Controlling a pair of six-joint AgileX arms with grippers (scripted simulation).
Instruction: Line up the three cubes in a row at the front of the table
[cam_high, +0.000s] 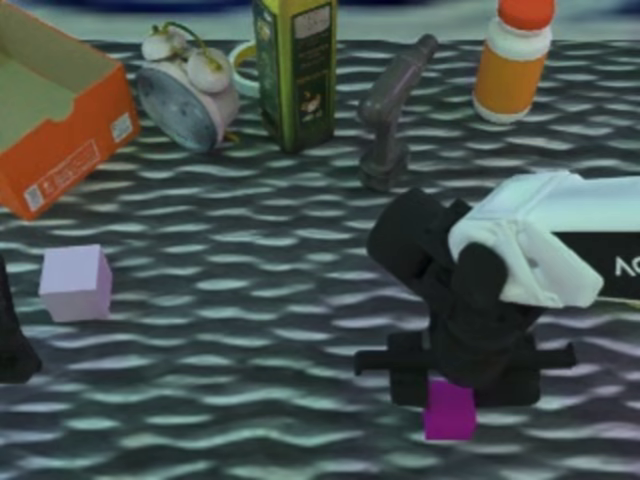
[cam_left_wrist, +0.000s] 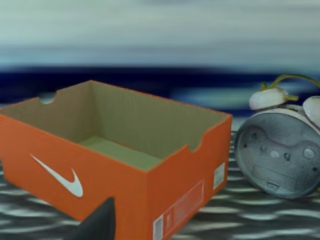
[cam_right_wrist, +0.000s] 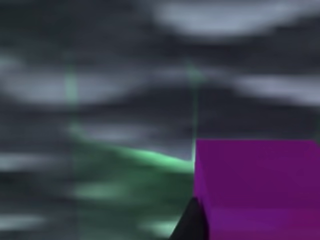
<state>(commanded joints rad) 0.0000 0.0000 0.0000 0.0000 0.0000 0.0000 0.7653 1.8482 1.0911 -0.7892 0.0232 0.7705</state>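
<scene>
The small bright magenta matte cube is clamped near the table's front by the right gripper; the left gripper's finger state cannot be told.

The right arm is covering the top of the magenta cube and showing its tool's fingers on either side of it. The picture's edge is cropping the orange box, while the mustard cube is appearing nowhere.
</scene>
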